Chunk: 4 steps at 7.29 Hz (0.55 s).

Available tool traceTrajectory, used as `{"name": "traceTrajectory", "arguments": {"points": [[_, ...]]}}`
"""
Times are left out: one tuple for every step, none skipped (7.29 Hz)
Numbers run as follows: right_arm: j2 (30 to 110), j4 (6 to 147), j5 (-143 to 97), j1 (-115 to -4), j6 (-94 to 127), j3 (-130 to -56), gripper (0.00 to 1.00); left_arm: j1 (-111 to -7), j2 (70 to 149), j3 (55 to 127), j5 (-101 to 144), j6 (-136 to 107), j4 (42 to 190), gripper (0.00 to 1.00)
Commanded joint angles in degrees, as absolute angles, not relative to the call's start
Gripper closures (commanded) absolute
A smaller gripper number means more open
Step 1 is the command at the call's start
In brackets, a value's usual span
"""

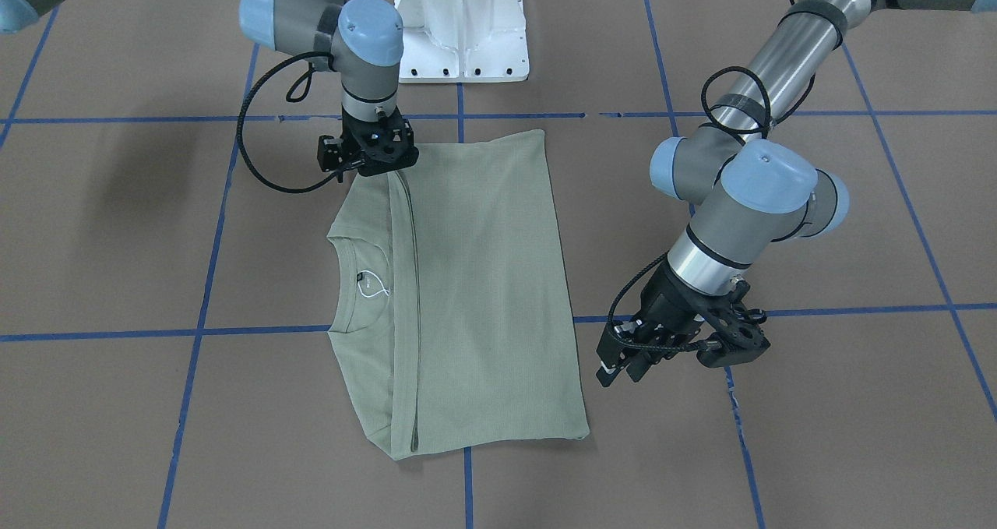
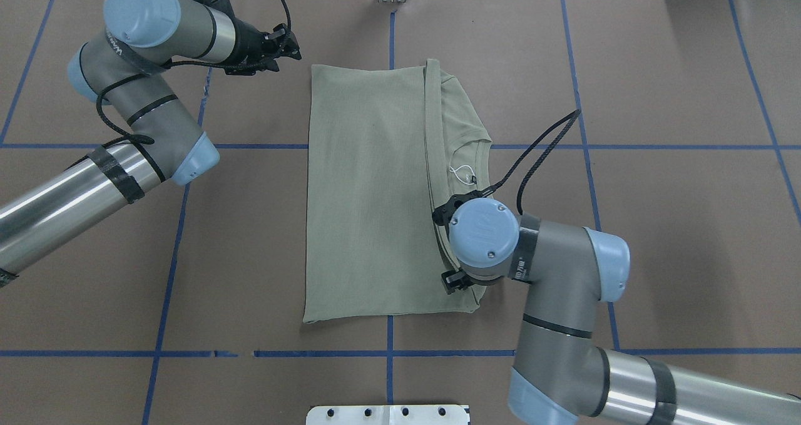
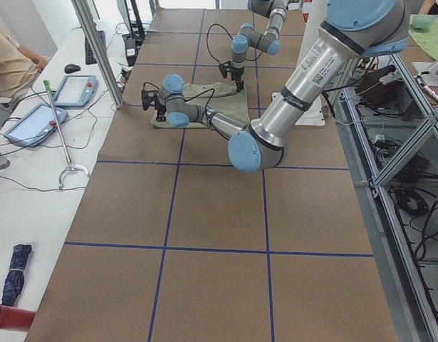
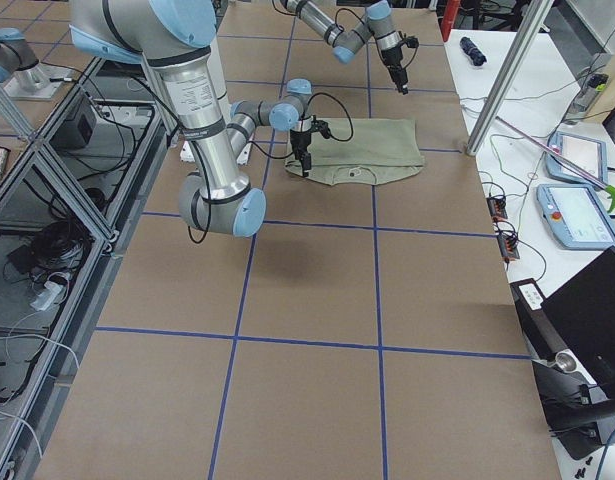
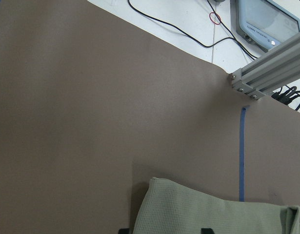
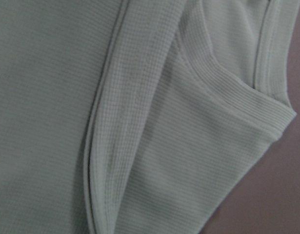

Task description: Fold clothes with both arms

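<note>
Soft, limp shirt (image 1: 483,280), folded flat on counter (image 1: 117,241) before pedestal (image 1: 463,30). Left jaws released, beside corner farthest from pedestal; right jaws over pedestal-side edge, cannot tell whether clenched. Likely best pinched at corners.

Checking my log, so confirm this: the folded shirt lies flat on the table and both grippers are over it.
Wrong on one point. Only the right gripper is over the shirt; the left gripper is over the table beside it, as the front-facing view shows.
</note>
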<state>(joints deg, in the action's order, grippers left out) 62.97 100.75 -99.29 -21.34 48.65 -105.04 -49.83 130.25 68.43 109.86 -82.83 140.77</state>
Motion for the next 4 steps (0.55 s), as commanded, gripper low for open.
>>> {"name": "traceTrajectory", "arguments": {"points": [[73.8, 100.8, -99.1, -22.7, 44.2, -113.3, 0.0, -49.7, 130.3, 68.8, 109.9, -82.9, 140.7, 0.42], [74.2, 100.8, -98.7, -22.7, 45.0, -113.7, 0.0, -49.8, 130.3, 68.9, 109.9, -83.0, 140.7, 0.42], [72.5, 100.8, -98.7, -22.8, 47.1, -113.4, 0.0, -49.8, 130.3, 69.3, 110.6, -83.0, 140.7, 0.42], [67.3, 100.9, -98.5, -23.9, 48.0, -110.6, 0.0, -49.9, 130.3, 69.4, 110.9, -83.1, 140.7, 0.42]]}}
